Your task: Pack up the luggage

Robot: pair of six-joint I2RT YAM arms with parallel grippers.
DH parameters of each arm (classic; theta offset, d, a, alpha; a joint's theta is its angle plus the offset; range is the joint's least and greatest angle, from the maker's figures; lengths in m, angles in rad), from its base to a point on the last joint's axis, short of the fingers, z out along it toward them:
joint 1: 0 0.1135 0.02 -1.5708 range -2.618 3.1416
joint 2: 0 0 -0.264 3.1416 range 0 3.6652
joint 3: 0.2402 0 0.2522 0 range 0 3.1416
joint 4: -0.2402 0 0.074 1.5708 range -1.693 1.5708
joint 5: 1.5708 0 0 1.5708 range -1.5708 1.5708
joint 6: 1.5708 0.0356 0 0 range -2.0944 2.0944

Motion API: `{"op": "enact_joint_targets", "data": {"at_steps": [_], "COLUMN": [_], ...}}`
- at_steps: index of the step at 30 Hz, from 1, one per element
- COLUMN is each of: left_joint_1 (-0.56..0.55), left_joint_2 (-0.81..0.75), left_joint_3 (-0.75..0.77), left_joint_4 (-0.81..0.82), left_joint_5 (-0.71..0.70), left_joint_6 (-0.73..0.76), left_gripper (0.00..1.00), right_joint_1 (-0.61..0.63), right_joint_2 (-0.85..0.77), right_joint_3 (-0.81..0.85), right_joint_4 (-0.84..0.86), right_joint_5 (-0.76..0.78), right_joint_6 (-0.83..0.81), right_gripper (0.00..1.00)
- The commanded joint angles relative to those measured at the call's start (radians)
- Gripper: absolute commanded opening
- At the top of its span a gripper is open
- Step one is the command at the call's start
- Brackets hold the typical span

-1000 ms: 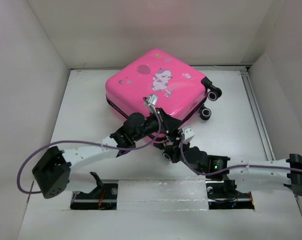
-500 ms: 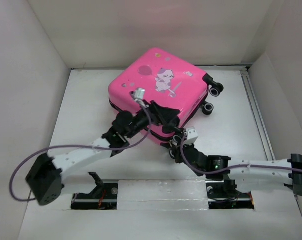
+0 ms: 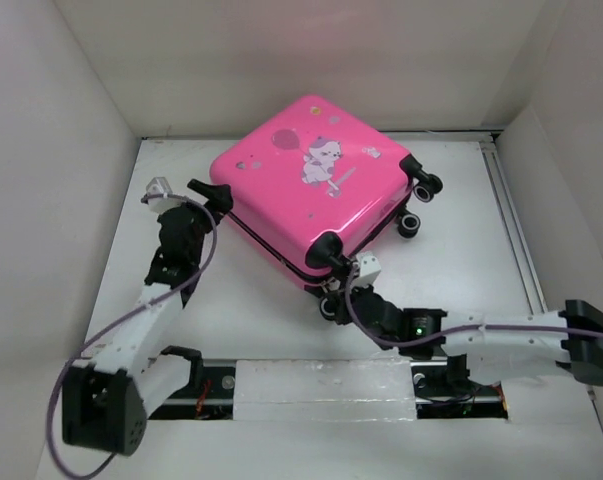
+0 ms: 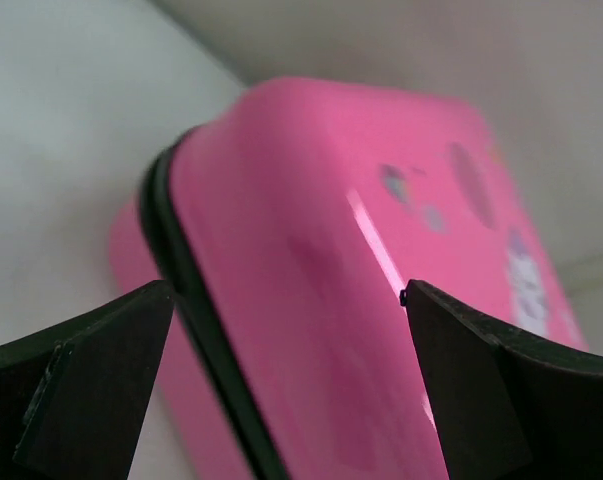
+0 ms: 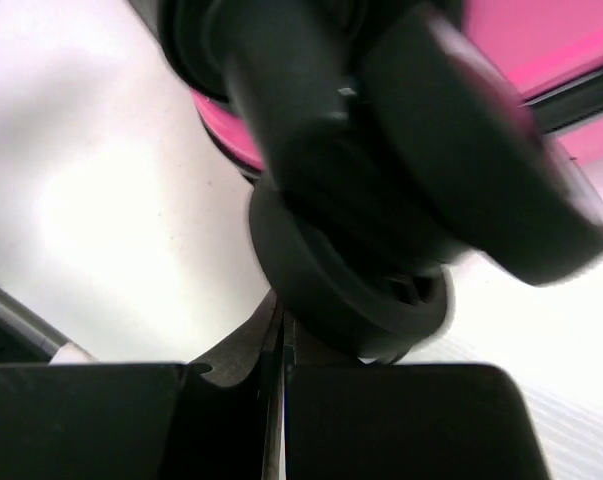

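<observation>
The luggage [image 3: 311, 190] is a hot-pink hard-shell suitcase lying flat and closed at the back middle of the table, sticker side up. My left gripper [image 3: 209, 195] is open at its left corner. In the left wrist view that pink corner [image 4: 311, 300] with its black seam lies just beyond my spread left gripper [image 4: 286, 300], with nothing held. My right gripper [image 3: 339, 300] is shut at the front corner. In the right wrist view its tips [image 5: 281, 320] sit right under a black wheel [image 5: 381, 250], holding nothing.
White enclosure walls [image 3: 71, 150] close in the table on the left, back and right. Two more black wheels [image 3: 419, 205] stick out at the suitcase's right side. The arm bases and a taped rail [image 3: 321, 385] run along the near edge. A purple cable [image 3: 131, 320] trails along the left arm.
My left gripper opened, left the suitcase's front edge and swung round to its left corner. The suitcase shifted slightly. The right gripper stayed shut at the front wheel.
</observation>
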Motion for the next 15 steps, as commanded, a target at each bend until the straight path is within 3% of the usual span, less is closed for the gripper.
{"op": "enact_joint_targets", "data": {"at_steps": [1,3,7,9,12,15], "left_joint_1": [0.245,0.272,0.237,0.228,0.228,0.187], "left_joint_2": [0.179,0.200,0.197,0.197,0.224,0.301], "left_joint_3": [0.052,0.052,0.063,0.046,-0.049,-0.058], "left_joint_4": [0.033,0.073,0.098,0.120,0.343,0.401], "left_joint_5": [0.427,0.457,0.369,0.374,0.524,0.597], "left_joint_6": [-0.073,-0.122,-0.085,-0.074,-0.084,-0.087], "left_gripper": [0.99,0.99,1.00,1.00,1.00,1.00], "right_joint_1": [0.031,0.031,0.031,0.031,0.031,0.046], "right_joint_2": [-0.172,-0.328,-0.584,-0.651,-0.642,-0.459], "right_joint_3": [-0.103,-0.149,-0.175,-0.175,-0.185,-0.162], "right_joint_4": [-0.027,-0.067,-0.289,-0.358,-0.307,-0.171], "right_joint_5": [-0.060,-0.050,0.008,0.019,-0.021,-0.098], "right_joint_6": [0.039,0.054,0.093,0.093,0.079,0.053], "right_gripper": [0.00,0.00,0.00,0.00,0.00,0.00]}}
